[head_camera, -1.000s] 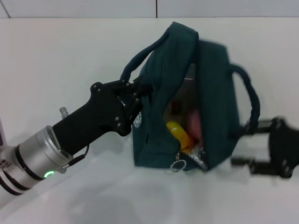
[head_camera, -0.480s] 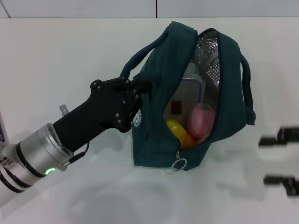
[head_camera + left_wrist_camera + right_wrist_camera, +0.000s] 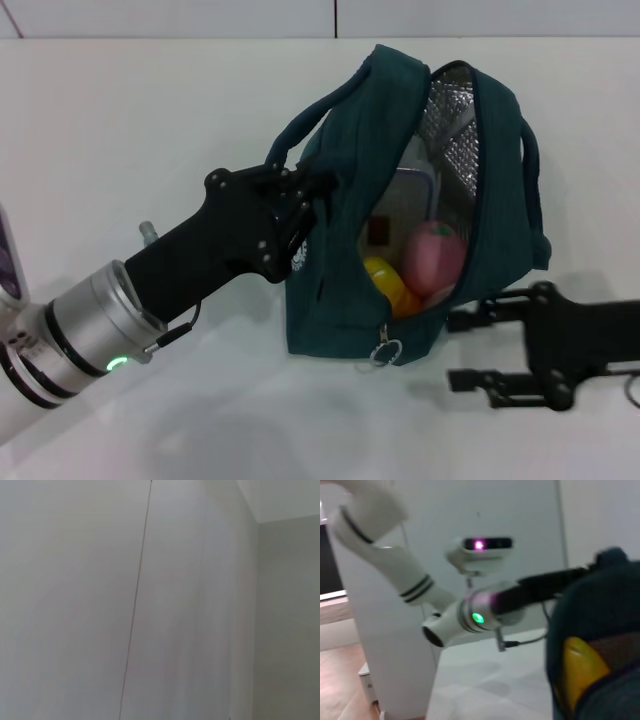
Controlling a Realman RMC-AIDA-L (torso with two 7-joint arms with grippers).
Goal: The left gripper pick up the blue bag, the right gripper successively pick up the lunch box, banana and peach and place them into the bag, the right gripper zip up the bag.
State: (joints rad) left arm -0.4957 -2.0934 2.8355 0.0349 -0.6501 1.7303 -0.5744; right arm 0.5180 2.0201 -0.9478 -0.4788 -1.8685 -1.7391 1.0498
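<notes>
Teal bag (image 3: pixel 340 250) gripped upright by left hand (image 3: pixel 300 215) exposes zipper pull (image 3: pixel 383 352); right hand (image 3: pixel 480 350), fingers apart, at 4 o'clock.

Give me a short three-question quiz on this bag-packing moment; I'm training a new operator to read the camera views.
1. True or false: the blue bag is already zipped shut.
2. Which item shows as pink inside the bag's opening? A) lunch box B) peach C) banana
3. Fill in: the right gripper sits with its fingers ____, beside the bag's lower end, near the zipper pull.

Key:
1. False: the mouth gapes, showing the silver lining.
2. B: the peach lies next to the yellow banana, with the lunch box behind them.
3. Open, holding nothing. The left gripper grips the bag's side by the handle.
</notes>
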